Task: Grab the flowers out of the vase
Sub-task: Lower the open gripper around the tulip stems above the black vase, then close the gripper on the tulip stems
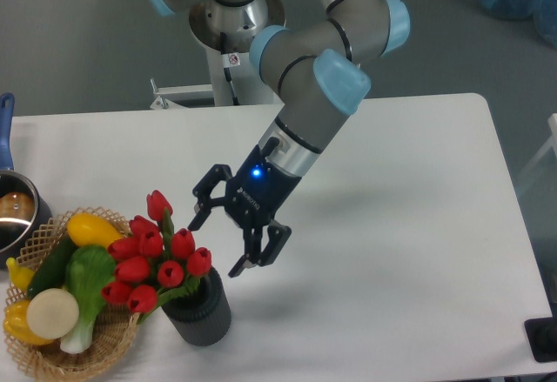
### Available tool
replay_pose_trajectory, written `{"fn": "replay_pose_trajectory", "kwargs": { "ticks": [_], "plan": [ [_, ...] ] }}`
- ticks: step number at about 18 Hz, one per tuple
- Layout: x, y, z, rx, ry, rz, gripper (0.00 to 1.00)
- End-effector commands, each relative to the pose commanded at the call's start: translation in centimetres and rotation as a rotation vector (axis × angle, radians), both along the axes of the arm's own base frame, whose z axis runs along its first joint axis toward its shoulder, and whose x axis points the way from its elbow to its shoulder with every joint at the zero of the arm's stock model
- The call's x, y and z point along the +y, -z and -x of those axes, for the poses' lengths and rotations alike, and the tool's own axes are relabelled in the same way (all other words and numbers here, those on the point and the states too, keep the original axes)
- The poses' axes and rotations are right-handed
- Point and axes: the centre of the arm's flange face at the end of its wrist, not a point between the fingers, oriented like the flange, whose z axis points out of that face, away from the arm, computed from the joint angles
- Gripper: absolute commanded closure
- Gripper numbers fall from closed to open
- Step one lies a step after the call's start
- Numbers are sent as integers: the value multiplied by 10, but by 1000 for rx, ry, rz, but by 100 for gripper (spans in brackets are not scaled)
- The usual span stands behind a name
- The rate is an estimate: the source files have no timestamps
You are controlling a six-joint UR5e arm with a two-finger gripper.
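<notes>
The flowers (153, 262) are a bunch of red tulip buds with green leaves, standing in the vase (199, 313), a short dark ribbed cylinder near the table's front left. The bunch leans to the left, over the basket. My gripper (216, 246) is open, its two black fingers spread wide. It hangs just right of the buds and above the vase mouth, tilted down to the left. One fingertip (196, 221) is by the upper buds, the other (237, 271) is right of the vase mouth. It holds nothing.
A wicker basket (52, 360) with yellow and green vegetables sits at the front left, touching the flowers. A metal pot (16, 217) with a blue handle (5, 134) is at the left edge. The white table (418, 225) stretches to the right.
</notes>
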Motion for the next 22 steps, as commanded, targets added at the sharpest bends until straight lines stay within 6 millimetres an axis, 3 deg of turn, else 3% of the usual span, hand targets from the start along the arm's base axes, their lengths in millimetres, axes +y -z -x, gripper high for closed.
{"fn": "replay_pose_trajectory", "kwargs": {
  "ticks": [5,9,12,22],
  "plan": [
    [3,7,-1,-34,14,-17,0],
    [11,26,-3,-47,39,-15,0],
    [15,31,-5,-79,58,-44,4],
    [13,33,-4,-135,69,-90,57]
  ]
}}
